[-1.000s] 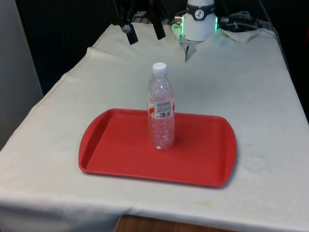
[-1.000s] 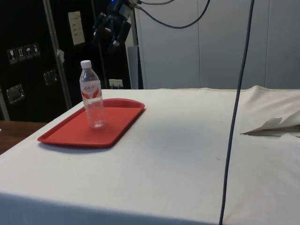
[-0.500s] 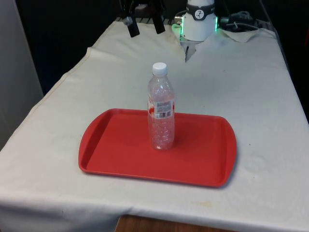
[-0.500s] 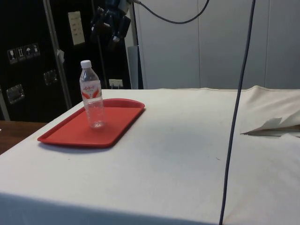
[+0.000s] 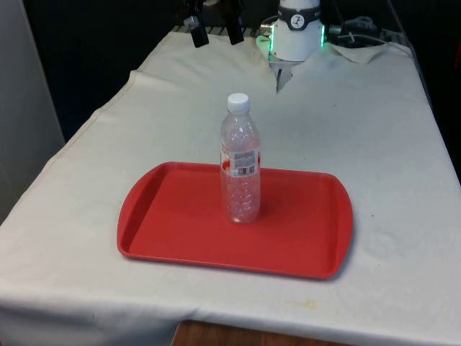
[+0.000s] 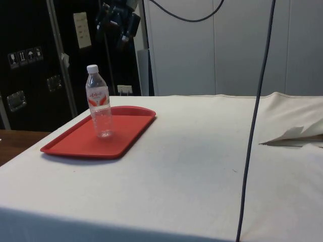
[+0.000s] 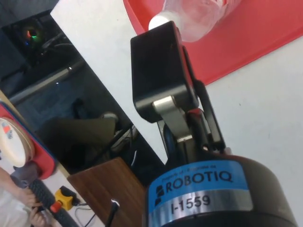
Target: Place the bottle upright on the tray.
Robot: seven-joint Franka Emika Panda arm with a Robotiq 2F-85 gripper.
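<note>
A clear plastic bottle [image 5: 240,166] with a white cap and a red-and-white label stands upright on the red tray [image 5: 173,227], near its middle. The side view gives the same picture: bottle [image 6: 100,103] erect on the tray [image 6: 73,146]. My gripper [image 5: 215,32] hangs high near the tray, a little behind and above the bottle. It is open, and nothing sits between its fingers. From the side the gripper [image 6: 117,22] is above the bottle and further back. In the wrist view a black finger [image 7: 158,71] overlaps the bottle's cap end [image 7: 196,14] far below.
White cloth covers the table, and the tray lies close to its near edge. A dark cable [image 6: 252,126] hangs down across the side view. Rumpled cloth [image 5: 360,50] lies at the far end by the robot's base. A person's hand [image 7: 16,208] shows beyond the table.
The open gripper has risen. The bottle and the tray have stayed where they were.
</note>
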